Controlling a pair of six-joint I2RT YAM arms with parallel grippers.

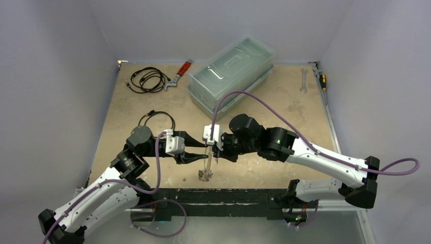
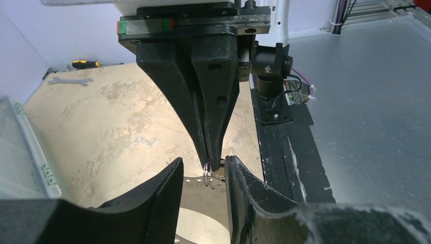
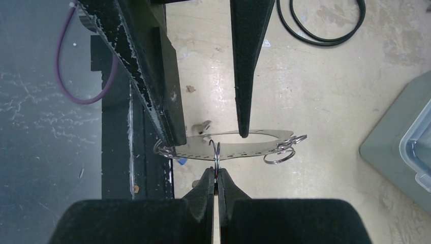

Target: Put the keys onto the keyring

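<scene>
the right hand is pinched closed on a small ring at the keyring's edge, likely to thread it on. the left hand is spread open, seemingly bracing the loop above the table.

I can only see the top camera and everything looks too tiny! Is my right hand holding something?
Observer: Yes, the right hand is shut on a small wire ring.
Operator: What about my left hand?
Observer: The left hand is open, one fingertip at the keyring's end, the other over its opening.
Operator: Any more rings?
Observer: Two more small rings hang at the keyring's other end.
</scene>
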